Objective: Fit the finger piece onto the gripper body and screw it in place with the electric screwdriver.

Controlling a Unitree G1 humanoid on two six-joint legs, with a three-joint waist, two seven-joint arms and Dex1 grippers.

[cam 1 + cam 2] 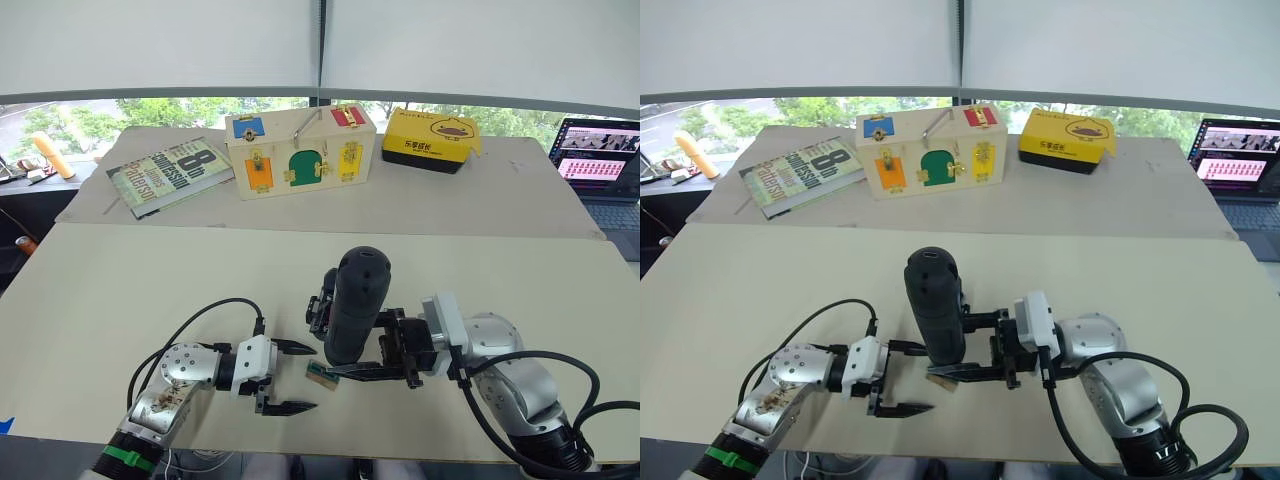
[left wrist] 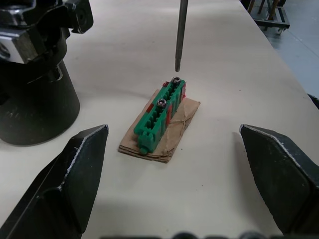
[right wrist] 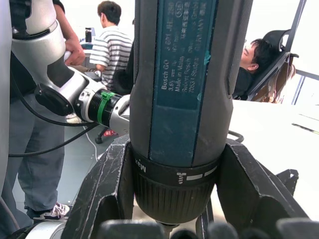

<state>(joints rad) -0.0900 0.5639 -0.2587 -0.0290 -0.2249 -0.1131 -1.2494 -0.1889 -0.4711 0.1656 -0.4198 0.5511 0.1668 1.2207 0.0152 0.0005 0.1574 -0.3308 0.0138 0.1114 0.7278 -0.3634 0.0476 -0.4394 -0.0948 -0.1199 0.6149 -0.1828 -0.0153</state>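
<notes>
Right gripper (image 1: 400, 350) clamped round the upright electric screwdriver (image 1: 355, 305) — heavy, rigid, best held low on its barrel | bit poised just above a screw in the green block (image 2: 159, 114) on cardboard | left gripper (image 1: 290, 378) spread apart, empty, just beside the block — table (image 1: 120, 290) centre

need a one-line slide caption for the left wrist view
Screwdriver bit poised just above the end screw of the green block on its tan base, framed by the open left gripper.
</notes>
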